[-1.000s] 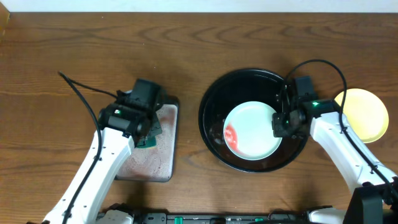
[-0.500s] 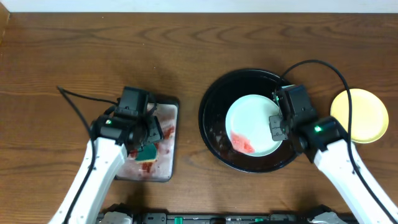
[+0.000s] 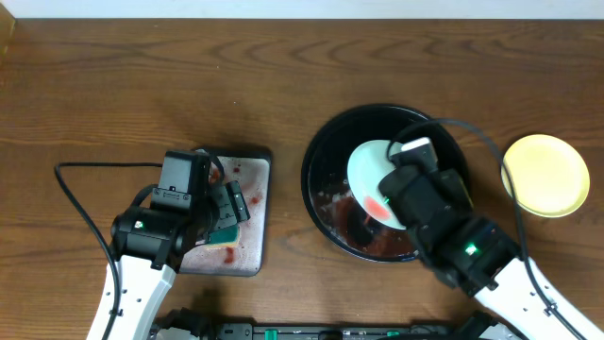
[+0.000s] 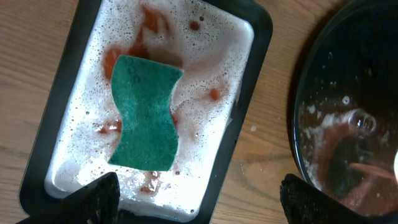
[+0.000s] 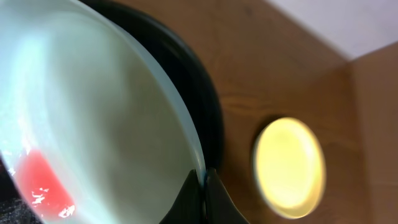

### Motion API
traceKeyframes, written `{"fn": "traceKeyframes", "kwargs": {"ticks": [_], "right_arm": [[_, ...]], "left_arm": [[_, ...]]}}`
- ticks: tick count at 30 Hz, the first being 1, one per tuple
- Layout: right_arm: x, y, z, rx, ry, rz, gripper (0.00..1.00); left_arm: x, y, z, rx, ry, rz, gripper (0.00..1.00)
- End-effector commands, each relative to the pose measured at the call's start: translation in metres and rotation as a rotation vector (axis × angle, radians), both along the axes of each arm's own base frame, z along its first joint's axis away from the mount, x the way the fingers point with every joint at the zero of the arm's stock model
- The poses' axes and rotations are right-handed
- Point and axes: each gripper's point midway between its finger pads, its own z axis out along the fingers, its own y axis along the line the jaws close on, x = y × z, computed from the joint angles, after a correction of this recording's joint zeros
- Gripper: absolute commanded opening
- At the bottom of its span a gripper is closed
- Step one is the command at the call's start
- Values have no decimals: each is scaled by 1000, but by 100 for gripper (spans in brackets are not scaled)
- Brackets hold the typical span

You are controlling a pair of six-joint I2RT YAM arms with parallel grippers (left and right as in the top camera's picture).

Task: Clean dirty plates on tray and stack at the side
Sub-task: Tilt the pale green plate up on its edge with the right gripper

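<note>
A pale mint plate [image 3: 371,170] with a red smear is held tilted above the black tray [image 3: 316,151]. My right gripper [image 5: 204,180] is shut on the rim of this plate [image 5: 93,106]. A yellow plate [image 3: 545,175] lies flat on the table to the right of the tray. My left gripper [image 4: 202,199] is open, well above the small white tray [image 4: 245,137]. The green sponge [image 4: 145,113] lies loose in that tray's foam, apart from both fingers. The black tray's floor [image 4: 348,74] is wet with reddish suds.
The small white dark-rimmed tray [image 3: 247,255] stands left of the black tray, a strip of bare wood between them. A cable [image 3: 85,170] loops over the table at the left. My right arm [image 3: 472,250] covers the black tray's near right rim.
My left gripper has opened and let the sponge drop into the small tray, then drawn back toward the front edge. My right gripper has lifted and tilted the mint plate.
</note>
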Motion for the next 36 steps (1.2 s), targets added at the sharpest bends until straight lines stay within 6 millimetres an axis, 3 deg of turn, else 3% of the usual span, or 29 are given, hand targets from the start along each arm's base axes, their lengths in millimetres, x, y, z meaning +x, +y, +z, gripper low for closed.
{"fn": "traceKeyframes", "kwargs": {"ticks": [1, 12, 18, 36], "right_arm": [[-2, -4, 26, -129, -137, -23, 1], [-16, 16, 50, -255, -262, 51, 1], [-21, 27, 51, -284, -268, 110, 1], [-23, 27, 57, -323, -294, 112, 1]], "left_arm": [[2, 0, 4, -1, -5, -2, 83], [2, 0, 4, -1, -4, -2, 84], [2, 0, 4, -1, -4, -2, 84], [2, 0, 4, -1, -4, -2, 84]]}}
